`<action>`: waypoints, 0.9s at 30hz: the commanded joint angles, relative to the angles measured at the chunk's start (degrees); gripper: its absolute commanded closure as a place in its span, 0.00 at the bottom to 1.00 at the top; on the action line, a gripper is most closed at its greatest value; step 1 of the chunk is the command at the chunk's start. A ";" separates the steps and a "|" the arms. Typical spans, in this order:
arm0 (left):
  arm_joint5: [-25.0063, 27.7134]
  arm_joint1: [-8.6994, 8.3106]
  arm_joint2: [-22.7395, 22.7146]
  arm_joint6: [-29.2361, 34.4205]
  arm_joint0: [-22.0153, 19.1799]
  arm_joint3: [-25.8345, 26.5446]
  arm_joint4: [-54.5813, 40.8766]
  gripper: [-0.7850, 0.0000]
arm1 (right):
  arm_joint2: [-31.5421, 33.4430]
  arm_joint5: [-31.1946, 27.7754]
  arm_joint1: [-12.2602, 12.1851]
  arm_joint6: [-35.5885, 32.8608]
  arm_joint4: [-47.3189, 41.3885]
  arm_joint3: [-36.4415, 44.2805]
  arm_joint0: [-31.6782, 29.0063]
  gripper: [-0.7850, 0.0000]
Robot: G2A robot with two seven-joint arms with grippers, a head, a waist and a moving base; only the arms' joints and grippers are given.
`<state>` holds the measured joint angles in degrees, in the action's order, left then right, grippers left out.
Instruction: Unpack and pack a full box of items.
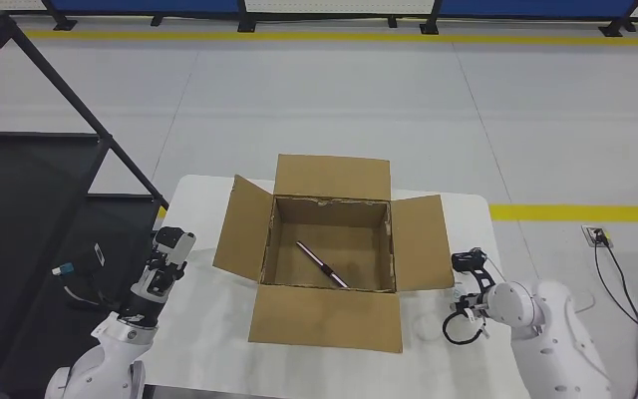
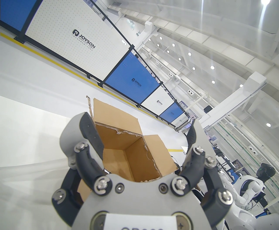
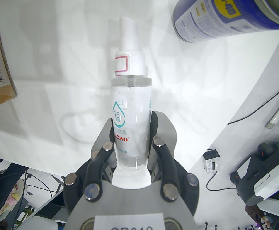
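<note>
One open box [image 1: 324,317] sits on the table [image 1: 199,299] — one thin dark stick [image 1: 321,263] lies inside. The right gripper [image 3: 131,122] releases one clear spray bottle [image 3: 130,98] near one blue can [image 3: 218,19]. The left gripper [image 2: 140,123] is wide open, holding nothing.

Matt brown cardboard box [image 1: 327,321], rough along torn rims; clear glossy plastic spray bottle [image 3: 131,113]; shiny metal can [image 3: 218,19]; smooth white desk [image 1: 204,334].

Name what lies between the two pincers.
The open box, seen in the top view, sits between the left pincer and right pincer.
</note>
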<state>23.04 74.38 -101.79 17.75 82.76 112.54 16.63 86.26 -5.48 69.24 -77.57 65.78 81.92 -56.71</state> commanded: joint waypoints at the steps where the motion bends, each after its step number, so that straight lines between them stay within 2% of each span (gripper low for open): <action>1: 0.00 0.00 0.00 0.00 0.00 0.00 0.00 0.00 | -0.15 0.11 -0.08 0.11 -0.03 -0.17 0.11 0.54; 10: 0.00 0.00 0.00 0.00 0.00 0.00 0.00 0.00 | -0.39 1.87 -0.43 1.32 0.19 1.11 0.01 0.52; 14: 0.00 0.00 0.00 0.00 0.00 0.00 0.00 0.00 | 0.91 3.27 -0.76 2.77 0.76 5.50 -1.49 0.52; 17: 0.00 0.00 0.00 0.00 0.00 0.00 0.00 0.00 | 1.91 5.67 -0.96 3.69 1.92 12.14 -3.26 0.51; 18: 0.00 0.00 0.00 0.00 0.00 0.00 0.00 0.00 | 2.29 6.09 -1.00 4.49 1.81 15.19 -4.06 0.44; 20: 0.00 0.00 0.00 0.00 0.00 0.00 0.00 0.00 | 3.52 6.57 -1.04 7.36 0.37 21.77 -5.93 0.00; 23: 0.00 0.00 0.00 0.00 0.00 0.00 0.00 0.00 | 3.93 5.77 -1.14 10.16 -0.16 30.06 -7.71 0.00; 27: 0.00 0.00 0.00 0.00 0.00 0.00 0.00 0.00 | 0.21 5.70 -1.06 11.17 2.66 36.70 -5.38 0.00</action>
<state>23.04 74.38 -101.79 17.75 82.76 112.54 16.63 87.82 0.47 68.12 -66.61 68.02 117.30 -63.11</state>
